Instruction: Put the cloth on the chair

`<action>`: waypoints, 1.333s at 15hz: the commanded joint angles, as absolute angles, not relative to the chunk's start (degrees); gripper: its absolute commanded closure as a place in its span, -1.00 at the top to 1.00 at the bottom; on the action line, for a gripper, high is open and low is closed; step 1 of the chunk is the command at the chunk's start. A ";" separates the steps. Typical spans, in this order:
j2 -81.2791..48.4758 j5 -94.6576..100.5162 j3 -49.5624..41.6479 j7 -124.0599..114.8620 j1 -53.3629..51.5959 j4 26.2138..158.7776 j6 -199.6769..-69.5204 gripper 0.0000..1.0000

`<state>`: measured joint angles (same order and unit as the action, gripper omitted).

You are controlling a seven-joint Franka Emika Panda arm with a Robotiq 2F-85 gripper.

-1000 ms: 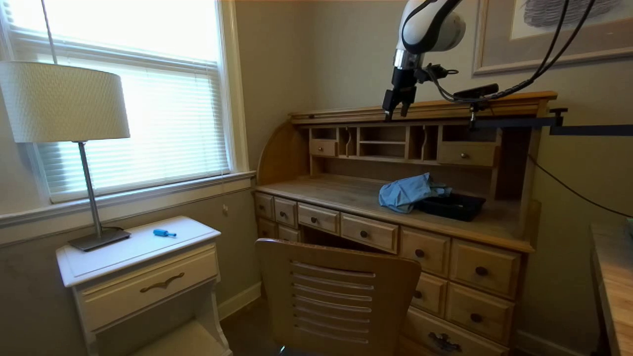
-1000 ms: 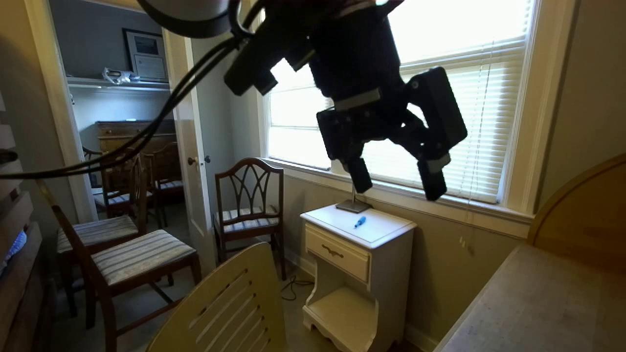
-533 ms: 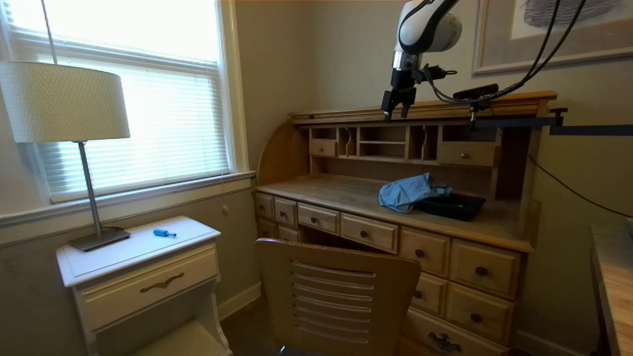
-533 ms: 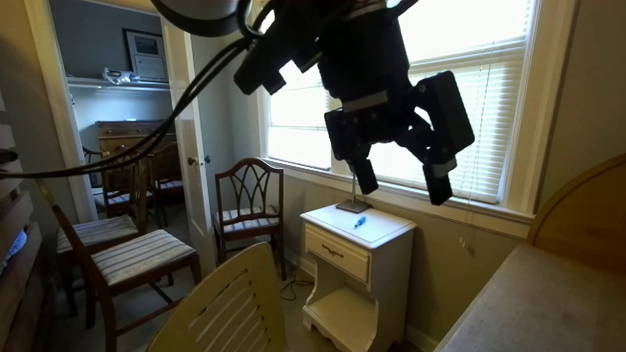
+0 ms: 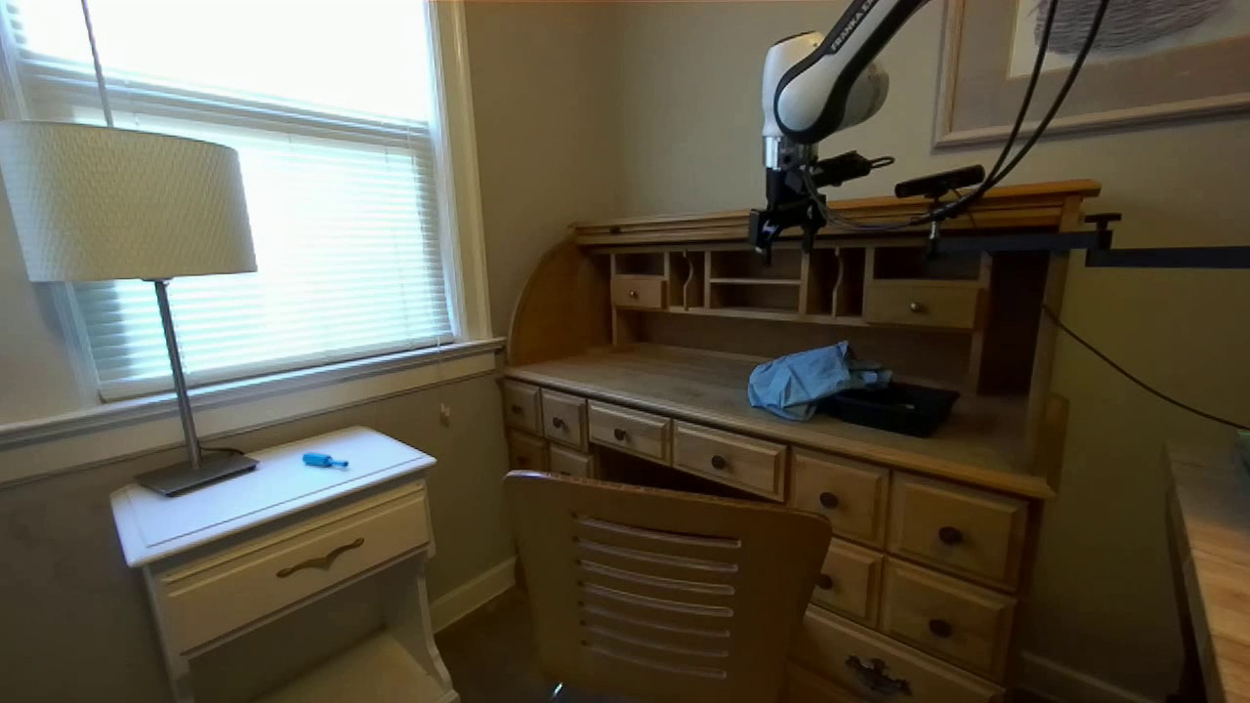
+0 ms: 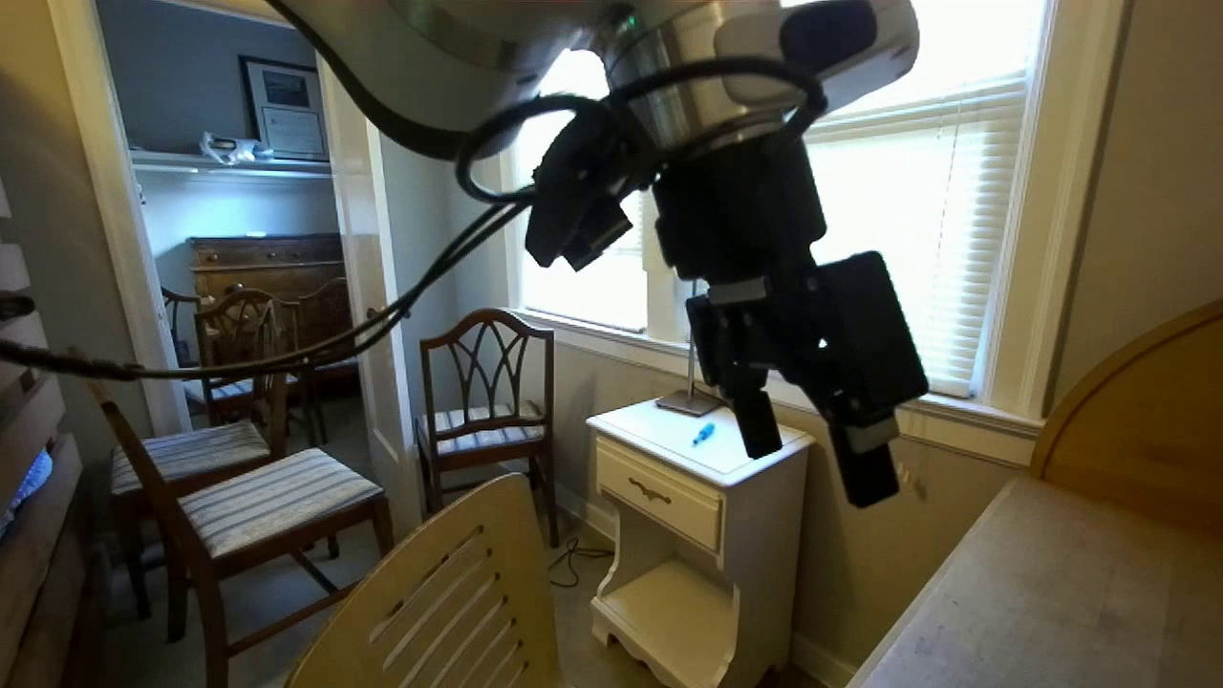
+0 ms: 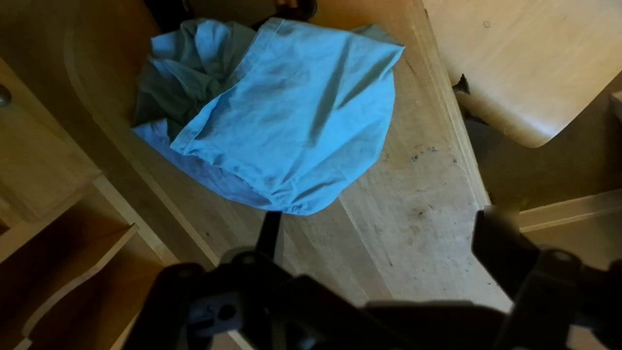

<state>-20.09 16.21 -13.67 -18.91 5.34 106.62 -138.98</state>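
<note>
Gripper [image 6: 819, 468], jaws spread, holding nothing; sits lower in both exterior views than half second ago. Blue cloth [image 5: 803, 379] unmoved, right of centre in exterior view, on desk [image 5: 659, 369], touching or partly over black tray [image 5: 908, 410]. Suggests approach, grasp not yet made. Slatted chair [image 5: 669, 571], lower centre, likely target; carry and placing remain.

- My tool [image 6: 817, 468]: matt black, smooth-faced.
- The cloth [image 7: 301, 107]: matt fabric, creased.
- The table [image 7: 413, 228]: grained wood, smooth and dull, flecked with dark marks.
- The chair [image 5: 674, 576]: smooth wood, which I see gleaming at one edge.
- The tray [image 5: 894, 410]: black, perhaps plastic; it shows too small for me to be sure.
- The lampshade [image 5: 127, 200]: matt, rough-textured.
</note>
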 commanded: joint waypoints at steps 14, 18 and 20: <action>-51.51 15.67 -13.62 -15.62 2.55 75.70 -123.75 1.00; -55.85 16.73 -14.80 -17.26 1.53 70.86 -116.65 1.00; -57.48 16.91 -15.14 -18.01 1.31 69.09 -114.31 1.00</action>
